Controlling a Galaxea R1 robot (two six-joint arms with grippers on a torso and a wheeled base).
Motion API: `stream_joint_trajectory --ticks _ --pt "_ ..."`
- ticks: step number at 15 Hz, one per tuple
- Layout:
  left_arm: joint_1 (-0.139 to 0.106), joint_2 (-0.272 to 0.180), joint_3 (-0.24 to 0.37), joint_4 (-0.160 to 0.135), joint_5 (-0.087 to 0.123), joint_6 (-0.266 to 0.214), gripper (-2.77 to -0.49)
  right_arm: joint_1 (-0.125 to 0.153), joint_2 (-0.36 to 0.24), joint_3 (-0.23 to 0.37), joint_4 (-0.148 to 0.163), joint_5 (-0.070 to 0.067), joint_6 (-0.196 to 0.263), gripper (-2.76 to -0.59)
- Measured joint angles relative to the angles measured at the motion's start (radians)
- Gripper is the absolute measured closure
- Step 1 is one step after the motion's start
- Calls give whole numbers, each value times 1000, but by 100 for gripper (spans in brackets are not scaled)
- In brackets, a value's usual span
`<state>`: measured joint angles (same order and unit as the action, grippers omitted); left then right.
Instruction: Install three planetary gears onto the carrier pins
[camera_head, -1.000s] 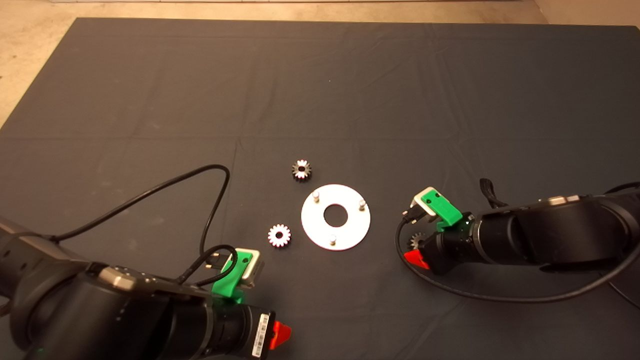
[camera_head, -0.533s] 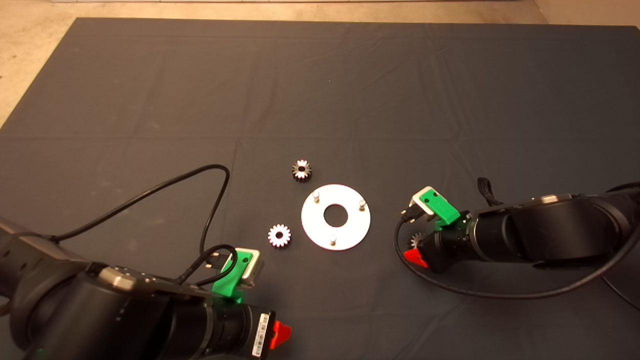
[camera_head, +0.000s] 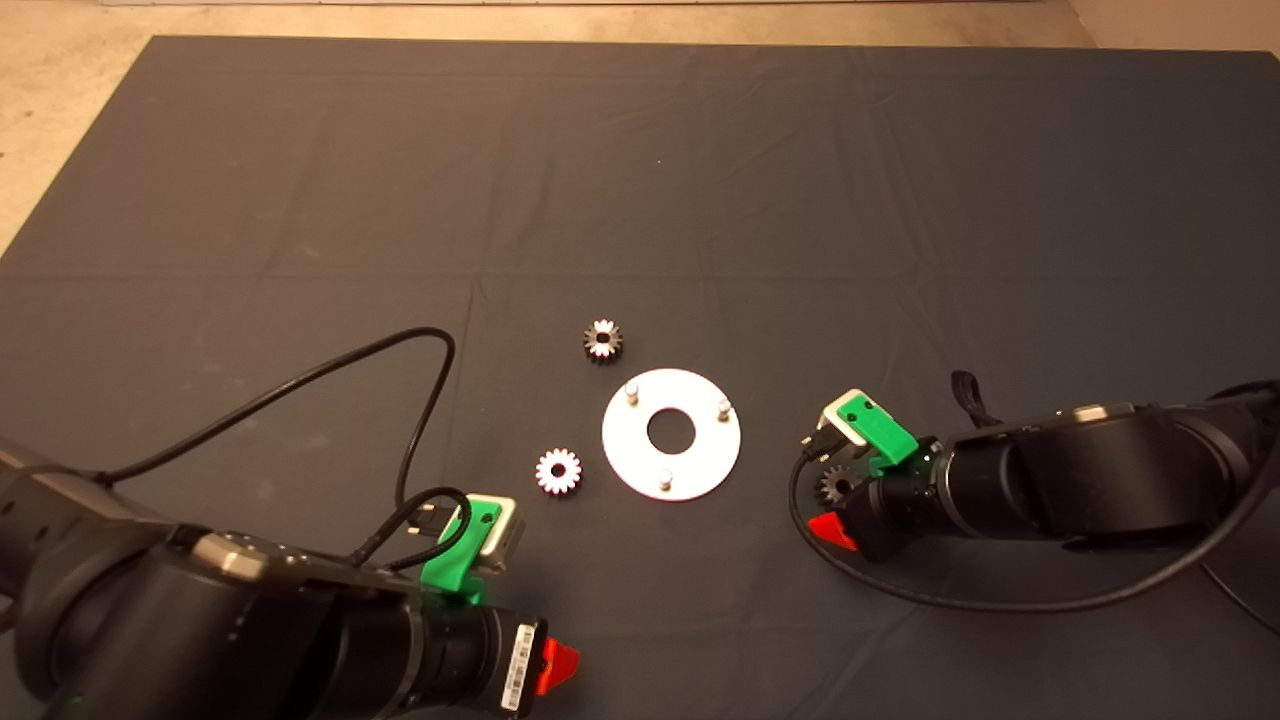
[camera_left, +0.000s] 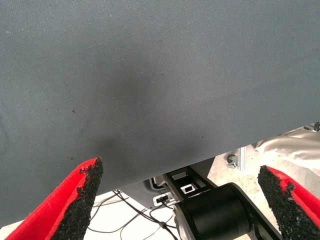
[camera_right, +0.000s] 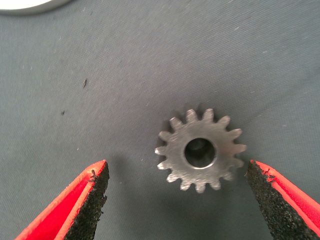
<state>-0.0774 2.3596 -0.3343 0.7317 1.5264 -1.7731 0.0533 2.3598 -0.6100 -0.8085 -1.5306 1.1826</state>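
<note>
The flat round silver-white disc (camera_head: 700, 455) lies mid-mat with three carrier pins (camera_head: 631, 393) (camera_head: 723, 408) (camera_head: 665, 482) standing bare. Two planetary gears lie loose beside it, one (camera_head: 603, 340) at its far left and one (camera_head: 558, 470) at its near left. A third gear (camera_head: 833, 485) (camera_right: 201, 151) lies flat on the mat to the disc's right. My right gripper (camera_head: 835, 505) (camera_right: 177, 170) is open and low over it, the gear between its fingers (camera_right: 90, 200) and nearer one pad. My left gripper (camera_head: 555, 668) (camera_left: 180, 175) stays open at the lower left, holding nothing.
The dark mat (camera_head: 640, 180) covers the table, with a tan floor strip (camera_head: 60, 60) past its far left corner. Black cables loop from both wrists onto the mat (camera_head: 420, 400) (camera_head: 900, 590). The left wrist view shows the mat edge and robot base parts (camera_left: 210, 215).
My right gripper has shifted slightly toward the near edge and settled around the third gear, which now shows more. The left arm barely moved. The gears and disc have not moved.
</note>
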Motion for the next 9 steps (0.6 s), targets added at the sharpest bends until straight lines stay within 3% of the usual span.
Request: stream_joint_trajectory --ticks 6,9 --pt "0 -3 0 3 0 0 -222 -7 -14 -14 -15 -1 -28 -201" --pt "0 -3 0 3 0 0 -222 -7 -16 -23 -25 -1 -35 -183"
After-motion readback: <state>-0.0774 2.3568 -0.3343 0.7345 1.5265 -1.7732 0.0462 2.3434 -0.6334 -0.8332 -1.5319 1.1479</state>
